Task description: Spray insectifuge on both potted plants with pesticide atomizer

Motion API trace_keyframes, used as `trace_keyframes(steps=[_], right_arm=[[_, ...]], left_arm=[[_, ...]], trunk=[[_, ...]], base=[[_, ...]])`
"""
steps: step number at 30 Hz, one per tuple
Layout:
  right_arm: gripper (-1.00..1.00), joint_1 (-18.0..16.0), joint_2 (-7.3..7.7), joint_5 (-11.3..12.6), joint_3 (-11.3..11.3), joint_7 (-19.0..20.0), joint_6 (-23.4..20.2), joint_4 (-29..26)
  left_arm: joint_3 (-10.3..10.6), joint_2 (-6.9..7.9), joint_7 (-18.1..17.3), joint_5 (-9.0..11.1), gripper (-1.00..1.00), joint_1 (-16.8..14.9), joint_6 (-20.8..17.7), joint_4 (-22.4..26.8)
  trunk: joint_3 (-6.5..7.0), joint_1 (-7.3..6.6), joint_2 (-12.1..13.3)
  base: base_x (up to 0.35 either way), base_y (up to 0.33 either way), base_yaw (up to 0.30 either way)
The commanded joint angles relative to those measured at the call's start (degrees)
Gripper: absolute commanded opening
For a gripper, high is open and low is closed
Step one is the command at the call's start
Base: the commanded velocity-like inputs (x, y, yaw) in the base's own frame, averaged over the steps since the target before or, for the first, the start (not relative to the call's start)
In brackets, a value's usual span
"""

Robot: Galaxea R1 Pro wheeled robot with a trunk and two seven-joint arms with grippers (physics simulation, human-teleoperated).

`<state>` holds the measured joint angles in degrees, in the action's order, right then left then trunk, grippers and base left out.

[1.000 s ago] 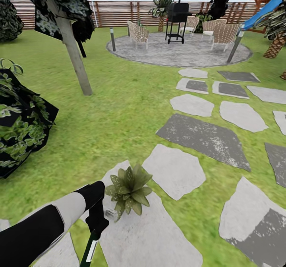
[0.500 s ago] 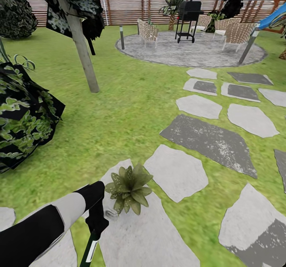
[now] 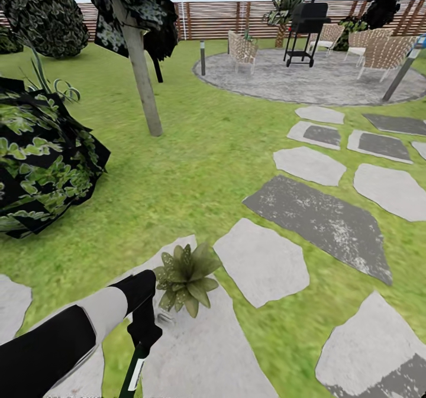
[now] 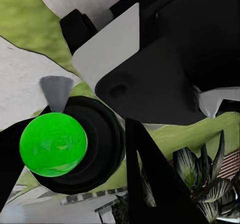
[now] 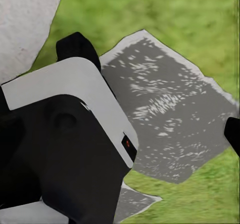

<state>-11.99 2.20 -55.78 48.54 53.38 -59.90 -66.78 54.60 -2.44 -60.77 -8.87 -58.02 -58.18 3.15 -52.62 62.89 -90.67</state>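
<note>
Pesticide atomizer (image 3: 135,375) (gripped by left pincer (image 3: 144,334)) beside potted plant (image 3: 185,277).

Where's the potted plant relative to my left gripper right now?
In the head view the potted plant sits low and left of centre on a pale stepping stone, just right of the left gripper, which holds the pesticide atomizer.

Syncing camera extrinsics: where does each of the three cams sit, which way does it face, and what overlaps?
Head view: on the head, facing forward and down over lawn, stepping stones and potted plant; left arm shows, left gripper holding the pesticide atomizer.
Left wrist view: near the left gripper, facing along it at the atomizer's green top.
Right wrist view: on the right arm, facing down at a dark stone and grass.
Shared: head and left wrist both show the atomizer.
</note>
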Motion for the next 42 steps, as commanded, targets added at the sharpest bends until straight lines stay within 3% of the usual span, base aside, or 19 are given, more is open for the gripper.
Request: trace_keyframes(steps=[1,4,8,21,35,39,42], right_arm=[[1.0,-0.05,0.0,-0.52,0.07,0.58,-0.1,-0.01],[1.0,-0.03,0.01,-0.54,0.07,0.6,-0.1,-0.01],[1.0,-0.04,0.02,-0.55,0.07,0.59,-0.1,-0.01],[1.0,-0.05,0.05,-0.52,0.07,0.58,-0.1,-0.01],[1.0,-0.05,-0.01,-0.55,0.03,0.65,-0.1,-0.01],[1.0,-0.03,-0.01,-0.55,0.05,0.67,-0.1,-0.01],[1.0,-0.03,-0.01,-0.54,0.01,0.74,-0.1,-0.01]], left_arm=[[-0.35,-0.02,-0.49,-0.62,-1.0,-0.06,-0.27,0.01],[-2.33,-0.02,-0.49,-0.62,-1.0,-0.08,-0.27,0.09],[-3.4,-0.02,-0.49,-0.62,-1.0,-0.08,-0.27,0.1],[-3.23,-0.02,-0.49,-0.81,-1.0,-0.16,-0.27,0.19],[-3.09,-0.2,-0.56,-1.28,-1.0,-2.52,-0.27,0.23],[-3.16,-0.66,-0.63,-1.25,-1.0,-3.39,-0.27,0.27],[-3.18,-2.0,-0.66,-1.31,-1.0,-4.44,-0.29,0.28]], trunk=[[-0.09,0.01,-0.02],[-0.21,0.01,-0.02],[-0.38,0.01,-0.02],[-0.52,0.01,-0.02],[0.16,0.01,-0.02],[0.18,0.01,-0.02],[0.23,0.01,-0.02]], base=[[0.161,-0.289,0.215],[0.221,-0.259,0.215],[0.244,-0.248,0.216],[0.091,-0.074,0.056],[0.0,0.0,0.0],[0.0,0.0,0.0],[0.0,0.0,0.0]])
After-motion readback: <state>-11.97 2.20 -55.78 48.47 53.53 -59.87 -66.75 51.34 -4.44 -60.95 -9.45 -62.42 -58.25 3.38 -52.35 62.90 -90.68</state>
